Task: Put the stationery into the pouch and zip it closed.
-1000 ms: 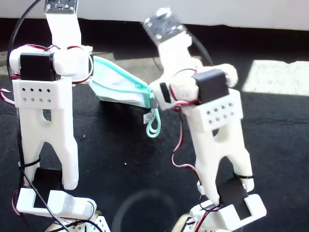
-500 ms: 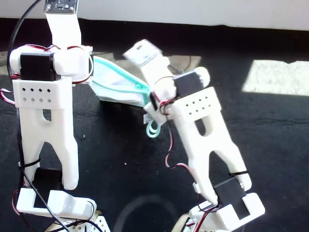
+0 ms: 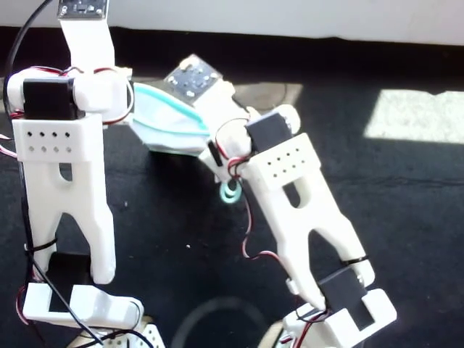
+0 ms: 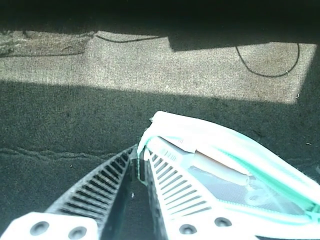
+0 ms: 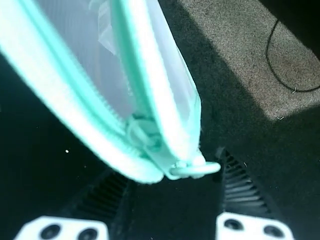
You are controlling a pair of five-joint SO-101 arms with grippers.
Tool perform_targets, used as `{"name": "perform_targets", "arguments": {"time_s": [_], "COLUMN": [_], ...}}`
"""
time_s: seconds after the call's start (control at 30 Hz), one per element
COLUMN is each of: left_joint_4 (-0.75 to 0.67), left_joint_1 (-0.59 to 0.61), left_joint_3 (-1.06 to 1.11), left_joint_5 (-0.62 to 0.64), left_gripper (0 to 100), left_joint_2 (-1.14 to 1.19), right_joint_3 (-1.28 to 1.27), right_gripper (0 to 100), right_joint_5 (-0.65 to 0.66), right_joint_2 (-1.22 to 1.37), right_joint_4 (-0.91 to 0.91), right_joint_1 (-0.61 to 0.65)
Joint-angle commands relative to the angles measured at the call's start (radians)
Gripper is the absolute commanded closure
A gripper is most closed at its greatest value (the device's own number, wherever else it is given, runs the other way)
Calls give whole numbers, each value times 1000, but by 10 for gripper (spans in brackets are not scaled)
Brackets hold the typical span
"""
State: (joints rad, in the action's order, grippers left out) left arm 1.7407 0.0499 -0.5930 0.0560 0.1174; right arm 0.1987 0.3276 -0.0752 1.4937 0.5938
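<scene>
Surface: dark, felt-like mat (image 3: pixel 406 217) under my working area, running to every edge but the top.
Light: hard sunlight. One bright patch (image 3: pixel 413 116) lies at 2 o'clock and a dimmer patch (image 3: pixel 279 93) toward 12.
Backdrop: pale wall strip (image 3: pixel 326 18) along 12 o'clock.
Loose item: thin black cable (image 4: pixel 270 76), looped on a sunlit band (image 4: pixel 150 65) of mat.
Mark: faint ring (image 3: pixel 217 297) at 6 o'clock.

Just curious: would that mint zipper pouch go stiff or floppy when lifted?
Probably floppy: the pouch sags from the left gripper pinching one end. Likely light, since that pinch alone seems to carry it. Its ring pull is at the right gripper's open jaws.
</scene>
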Motion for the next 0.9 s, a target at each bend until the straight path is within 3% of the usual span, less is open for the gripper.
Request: {"name": "perform_targets", "arguments": {"time_s": [0.0,0.53,0.87], "left_joint_4": [14,14,14], "left_joint_1": [10,10,5], "left_joint_3": [8,8,8], "left_joint_5": [3,3,3], "left_gripper": [992,992,992], "left_joint_2": [44,44,44], "right_joint_3": [7,30,-5], "right_gripper": [998,991,991], "right_joint_5": [12,12,6], "right_joint_2": [-16,-329,-332], "right_joint_4": [-18,76,-191], "right_joint_1": [-27,-36,53]}}
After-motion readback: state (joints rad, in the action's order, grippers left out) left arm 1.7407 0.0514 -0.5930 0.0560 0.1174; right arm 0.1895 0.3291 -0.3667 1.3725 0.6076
